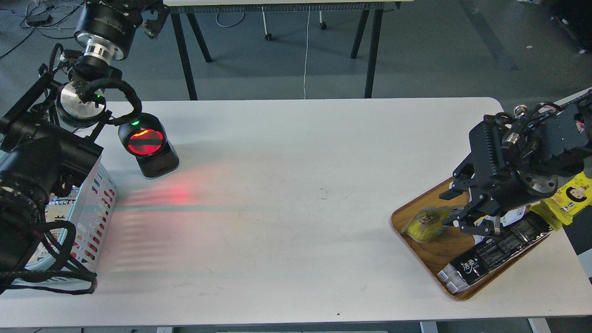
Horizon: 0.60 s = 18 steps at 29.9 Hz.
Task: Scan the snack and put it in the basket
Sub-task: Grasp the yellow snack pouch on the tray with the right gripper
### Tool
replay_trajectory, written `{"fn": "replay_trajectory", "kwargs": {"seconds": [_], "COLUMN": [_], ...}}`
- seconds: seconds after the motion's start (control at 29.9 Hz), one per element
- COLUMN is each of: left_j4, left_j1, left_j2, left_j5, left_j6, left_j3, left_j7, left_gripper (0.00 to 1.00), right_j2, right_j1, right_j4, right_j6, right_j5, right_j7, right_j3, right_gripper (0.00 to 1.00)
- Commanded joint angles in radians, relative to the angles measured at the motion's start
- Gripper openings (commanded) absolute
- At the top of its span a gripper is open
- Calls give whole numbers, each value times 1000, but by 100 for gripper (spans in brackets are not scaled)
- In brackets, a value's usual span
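The snack (pixel 424 225) lies on its side at the left end of the wooden tray (pixel 432 261), yellow part to the left, round window facing up. My right gripper (pixel 455 210) is low over the tray, open, with its fingers on either side of the pouch's grey-white upper end, which they partly hide. The light blue basket (pixel 95 203) stands at the table's far left, partly under my left arm. My left gripper (pixel 150 16) is at the top edge, cut off, its fingers not distinguishable.
A black scanner (pixel 148 147) with a glowing red window stands beside the basket and throws red light on the table. The tray also holds a long black packet (pixel 492 254). A yellow packet with a face (pixel 572 196) overhangs the tray's right side.
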Motion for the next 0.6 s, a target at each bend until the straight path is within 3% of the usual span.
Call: {"fn": "replay_trajectory", "kwargs": {"seconds": [0.0, 0.13, 0.4, 0.57], "left_j4": [0, 0, 0, 0], "left_j1": [2, 1, 2, 2], "left_j2": [-4, -2, 1, -1], "left_j5": [0, 0, 0, 0], "left_j6": [1, 4, 4, 4], "left_j3": [0, 0, 0, 0], "left_j7": [0, 0, 0, 0], "left_gripper": [100, 100, 100, 100], "right_j2": [-1, 0, 6, 6], "right_j1": [-15, -47, -74, -73], "right_j4": [-11, -44, -82, -91], "right_j6": [0, 0, 0, -3], "right_j5": [-3, -4, -3, 8], "right_j7": [0, 0, 0, 0], "right_j3": [0, 0, 0, 6], "right_gripper": [36, 28, 2, 0]}}
